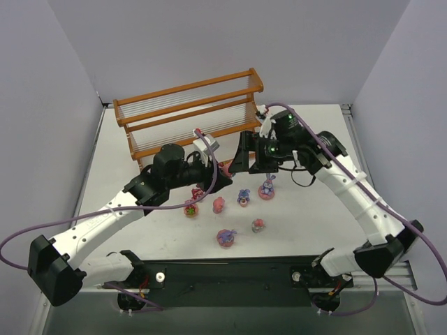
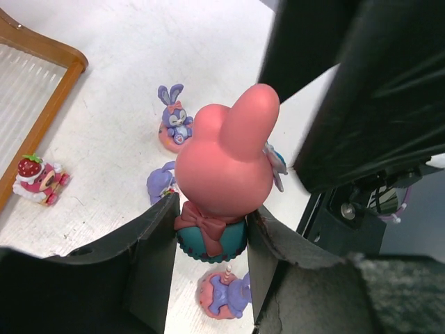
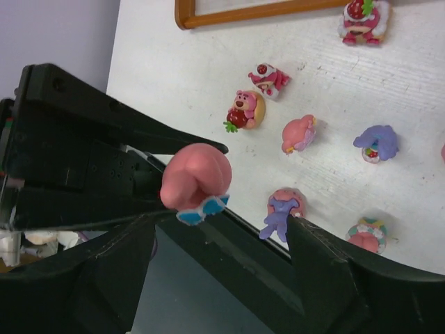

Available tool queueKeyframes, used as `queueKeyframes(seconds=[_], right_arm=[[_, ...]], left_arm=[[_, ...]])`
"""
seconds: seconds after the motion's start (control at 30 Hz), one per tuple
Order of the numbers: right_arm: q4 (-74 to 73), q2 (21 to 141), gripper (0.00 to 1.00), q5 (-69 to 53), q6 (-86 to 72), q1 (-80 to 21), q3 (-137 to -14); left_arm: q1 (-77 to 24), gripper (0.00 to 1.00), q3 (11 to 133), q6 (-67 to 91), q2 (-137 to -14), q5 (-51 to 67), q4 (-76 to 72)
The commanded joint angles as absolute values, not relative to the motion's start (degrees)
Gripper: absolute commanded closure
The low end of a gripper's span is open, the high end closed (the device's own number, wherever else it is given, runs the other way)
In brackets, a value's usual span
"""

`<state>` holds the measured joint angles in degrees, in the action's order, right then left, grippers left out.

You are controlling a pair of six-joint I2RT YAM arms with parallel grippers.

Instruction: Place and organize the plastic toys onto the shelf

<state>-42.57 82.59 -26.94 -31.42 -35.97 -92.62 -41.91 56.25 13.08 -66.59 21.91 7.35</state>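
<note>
Your left gripper [image 2: 212, 224] is clamped on the pink plastic rabbit-eared figurine with a red bow and a teal round base [image 2: 222, 167]. Its two black fingers [image 2: 149, 243] press on the two sides of the teal base, and the pink head with the ears stands free above them. The toy is held up above the white table [image 1: 293, 216], in front of the orange-brown wooden shelf with pale rod tiers [image 1: 188, 88], and it does not touch the table.

Your right gripper [image 3: 222, 223] is just beside it, with the fingers [image 3: 327, 264] wide apart. In the right wrist view the pink figurine appears near the gap between them, but neither finger touches it. This gripper holds nothing.

The other small plastic figurines are on the table below, near the shelf's front:
- A purple rabbit figurine on a pink round base [image 2: 175, 120] stands upright.
- A pink figure with a strawberry hat [image 2: 38, 177] is just beside the wooden frame of the shelf.
- A pink and purple figurine [image 2: 224, 296] is under the held toy; you cannot tell if it is upright.
</note>
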Motion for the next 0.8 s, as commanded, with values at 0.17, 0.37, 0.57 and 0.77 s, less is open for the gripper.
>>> queueKeyframes(seconds=[0.17,0.37,0.57,0.77], right_arm=[[-18.0,67.6,0.23,-21.1,-34.5,-36.6,-77.3],[-6.5,65.7,0.27,-17.5,-36.4,-38.7,-72.2],[-5.0,68.0,0.3,-15.7,-34.0,-41.9,-74.1],[-5.7,69.7,0.35,-16.9,-33.3,-43.0,-75.1]], left_arm=[[-41.8,1.0,53.4,23.7,-60.9,17.6,-7.2],[-41.8,1.0,51.9,28.6,-59.3,17.4,-12.2],[-41.8,1.0,52.6,29.9,-59.7,19.2,-12.8],[-41.8,1.0,52.6,29.9,-59.4,19.0,-13.2]])
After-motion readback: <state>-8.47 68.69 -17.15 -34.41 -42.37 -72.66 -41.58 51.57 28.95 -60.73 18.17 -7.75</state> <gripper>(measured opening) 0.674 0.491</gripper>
